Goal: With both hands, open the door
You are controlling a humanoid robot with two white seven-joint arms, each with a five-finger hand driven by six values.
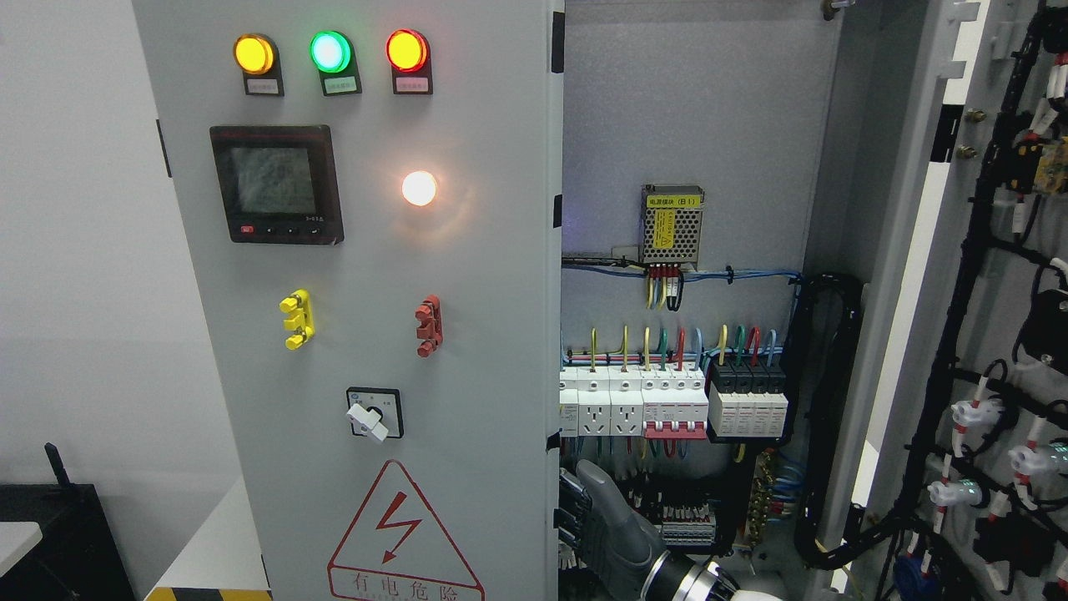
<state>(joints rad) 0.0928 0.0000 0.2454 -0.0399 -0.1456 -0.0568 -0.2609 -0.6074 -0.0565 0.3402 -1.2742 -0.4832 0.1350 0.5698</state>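
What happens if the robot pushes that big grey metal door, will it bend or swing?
The grey metal cabinet door probably swings stiffly rather than bending: it looks like a rigid sheet. It likely feels heavy, carrying lamps, a display and switches. The right hand at its edge might slip on smooth paint.

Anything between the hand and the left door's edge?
Nothing visible. The right hand is already at the free edge of the left door, low down, in front of the wiring and breakers. Its fingers sit against the edge. The right door already stands open.

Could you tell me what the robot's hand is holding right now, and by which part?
The right hand grips the left door by its inner edge, near the bottom.
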